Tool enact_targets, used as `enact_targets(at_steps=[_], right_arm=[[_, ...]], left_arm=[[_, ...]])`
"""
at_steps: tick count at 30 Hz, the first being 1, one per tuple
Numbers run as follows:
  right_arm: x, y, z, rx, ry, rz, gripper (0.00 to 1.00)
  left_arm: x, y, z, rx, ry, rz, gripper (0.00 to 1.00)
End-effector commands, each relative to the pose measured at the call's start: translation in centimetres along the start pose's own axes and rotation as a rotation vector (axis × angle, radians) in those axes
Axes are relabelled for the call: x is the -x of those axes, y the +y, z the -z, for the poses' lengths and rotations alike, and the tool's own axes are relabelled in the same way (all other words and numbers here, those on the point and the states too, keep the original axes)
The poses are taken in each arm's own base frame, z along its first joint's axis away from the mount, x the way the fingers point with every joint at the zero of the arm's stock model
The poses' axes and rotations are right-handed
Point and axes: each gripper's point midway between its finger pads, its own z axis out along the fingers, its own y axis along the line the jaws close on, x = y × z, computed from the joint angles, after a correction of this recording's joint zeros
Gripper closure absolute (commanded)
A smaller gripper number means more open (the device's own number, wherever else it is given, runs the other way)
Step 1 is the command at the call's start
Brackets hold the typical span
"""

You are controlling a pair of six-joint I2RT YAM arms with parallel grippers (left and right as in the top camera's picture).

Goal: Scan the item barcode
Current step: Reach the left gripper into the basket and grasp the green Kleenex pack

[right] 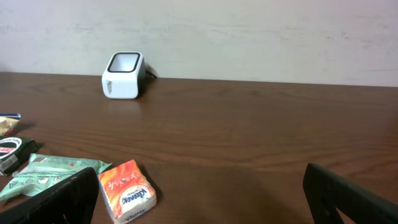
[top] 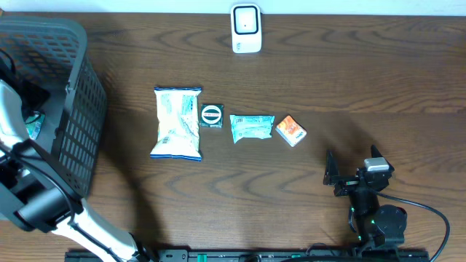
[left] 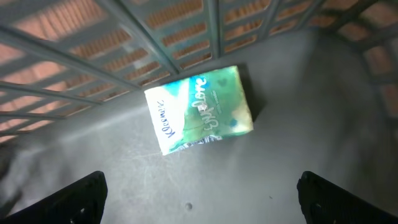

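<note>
Counting five items (top: 177,122), one scanner (top: 246,29), one basket (top: 79,135), left pincer (left: 205,199) spread, right pincer (right: 202,198) spread

A dark brown, wood-grain counter (top: 349,65) runs back to a plain off-white wall (right: 249,31); even light casts soft shadows.

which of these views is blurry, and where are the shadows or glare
Left wrist view: softest, tissue pack smeared, basket wall out of focus, a little sheen on the pack's lower edge. Overhead view: sharp, soft shadows on the table beside the basket. Right wrist view: scanner clear, own fingers dark and blurred.
</note>
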Motion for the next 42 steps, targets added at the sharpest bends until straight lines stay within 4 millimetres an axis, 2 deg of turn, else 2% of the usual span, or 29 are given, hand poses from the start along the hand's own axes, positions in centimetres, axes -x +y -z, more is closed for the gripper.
enact_targets(at_steps=[1, 8, 16, 25, 30, 33, 36, 38, 42], right_arm=[[-0.1, 0.3, 0.0, 0.011, 0.001, 0.005, 0.01], [-0.1, 0.3, 0.0, 0.011, 0.001, 0.005, 0.01], [-0.1, 0.3, 0.0, 0.011, 0.001, 0.005, 0.01], [-0.1, 0.3, 0.0, 0.011, 0.001, 0.005, 0.01], [-0.1, 0.2, 0.0, 0.011, 0.001, 0.005, 0.01], [-0.1, 0.2, 0.0, 0.011, 0.001, 0.005, 0.01], [-0.1, 0.3, 0.0, 0.011, 0.001, 0.005, 0.01], [-0.1, 0.3, 0.0, 0.011, 0.001, 0.005, 0.01], [-0.1, 0.3, 0.0, 0.011, 0.001, 0.004, 0.01]], left_arm=[[-0.5, 0.5, -2.0, 0.051, 0.018, 0.002, 0.04], [-0.5, 0.1, -4.5, 0.063, 0.014, 0.001, 0.04], [0.2, -0.5, -5.3, 0.042, -0.029, 0.014, 0.04], [-1.3, -0.3, -7.3, 0.042, -0.031, 0.014, 0.05], [-1.6, -0.2, -7.8, 0.04, -0.034, 0.015, 0.08], [-1.6, -0.3, -7.8, 0.039, -0.036, 0.016, 0.28], [-1.6, -0.3, -7.8, 0.038, -0.036, 0.015, 0.55], [-1.5, -0.3, -7.6, 0.037, -0.039, 0.016, 0.68], [-1.2, -0.3, -7.0, 0.032, -0.047, 0.015, 0.85]])
